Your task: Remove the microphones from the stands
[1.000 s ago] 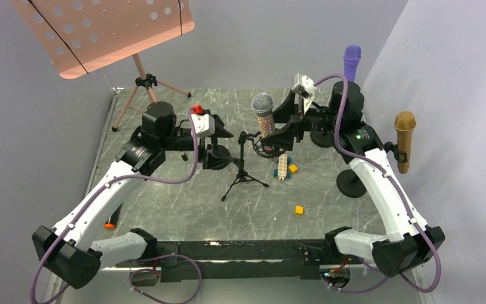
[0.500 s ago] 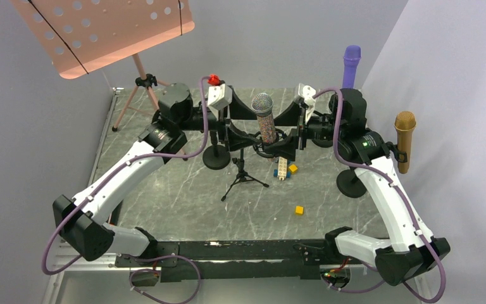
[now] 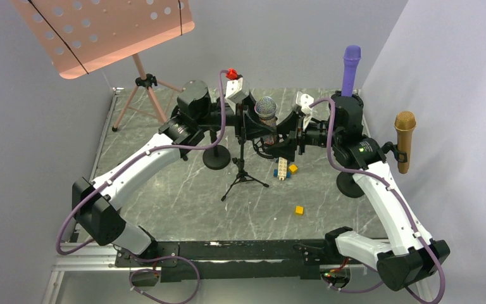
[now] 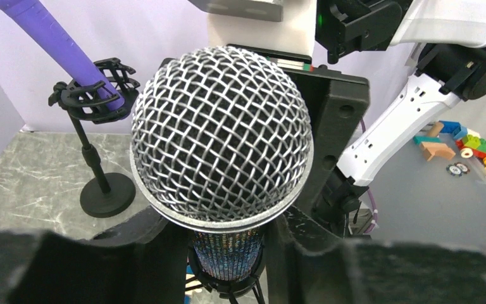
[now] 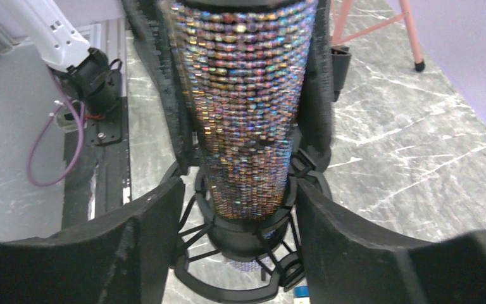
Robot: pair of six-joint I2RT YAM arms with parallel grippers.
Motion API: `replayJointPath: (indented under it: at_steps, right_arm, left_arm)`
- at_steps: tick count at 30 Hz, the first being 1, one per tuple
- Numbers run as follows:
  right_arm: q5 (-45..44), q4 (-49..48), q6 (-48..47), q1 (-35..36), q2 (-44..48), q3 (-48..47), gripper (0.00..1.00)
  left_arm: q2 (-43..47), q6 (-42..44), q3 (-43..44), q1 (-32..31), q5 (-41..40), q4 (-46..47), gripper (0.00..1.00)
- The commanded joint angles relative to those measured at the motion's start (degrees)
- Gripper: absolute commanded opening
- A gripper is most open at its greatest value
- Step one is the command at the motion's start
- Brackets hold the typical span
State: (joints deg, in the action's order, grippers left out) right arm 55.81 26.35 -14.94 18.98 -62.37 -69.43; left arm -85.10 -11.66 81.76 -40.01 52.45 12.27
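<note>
Pale gray-purple walls point(image 3: 278, 44) around a dark gray counter point(image 3: 183, 202) with white veins, a pink music stand point(image 3: 101, 31) with round holes on thin legs at the back left corner, soft even light.

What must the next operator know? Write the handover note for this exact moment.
Left gripper: fingers pinch the microphone body just under its mesh head; it looks gripped.
Right gripper: fingers flank the shock mount at the microphone's lower end; contact unclear.
Microphone: upright, seated in the mount on the tripod stand, mid-table.
Done: both arms are in position on it.
To do: probably open both grippers and back away, leaving the microphone in the mount.
</note>
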Motion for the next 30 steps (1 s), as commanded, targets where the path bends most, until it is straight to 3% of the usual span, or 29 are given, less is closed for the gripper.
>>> replayJointPath:
  at_steps: [1, 2, 5, 13, 15, 17, 21, 26, 30]
  right_arm:
    - [-2.55, -1.58, -1.58, 0.02, -0.62, 2.56, 0.6]
    - [-2.81, -1.19, -2.02, 0.0, -0.75, 2.85, 0.57]
    - [-3.16, 0.04, -2.95, 0.0, -1.22, 3.2, 0.52]
    - [-3.17, 0.39, -3.14, -0.02, -2.02, 2.75, 0.53]
    - [-3.23, 0.22, -2.89, 0.0, -2.05, 2.43, 0.57]
    - [-2.67, -0.25, -2.21, 0.0, -1.87, 1.45, 0.68]
    - [-1.07, -1.13, -0.82, 0.0, -1.46, -3.25, 0.98]
    - [-2.24, 3.24, -2.32, -0.01, -4.09, -13.8, 1.0]
    - [-3.54, 2.76, 0.84, 0.0, -7.18, -20.66, 1.0]
  left_arm:
    - [0.13, -1.6, 4.8, -0.24, 0.87, 3.79, 0.06]
    - [0.23, -1.52, 5.88, -0.18, 0.44, 3.94, 0.0]
    - [-0.29, -1.99, 11.28, 0.81, -0.29, 3.89, 0.0]
    - [-4.46, -2.73, 33.5, 4.48, -2.51, 0.99, 0.0]
    - [-4.39, -2.02, 37.34, 5.55, -2.9, 0.52, 0.0]
    - [-3.47, -1.18, 38.52, 7.0, -2.59, -0.34, 0.0]
    - [1.83, 2.61, 34.1, 10.22, -2.38, -3.81, 0.0]
    - [12.84, 16.18, 20.26, 12.67, -8.25, -10.07, 0.0]
    - [17.9, 23.36, 14.14, 13.68, -10.22, -18.2, 0.0]
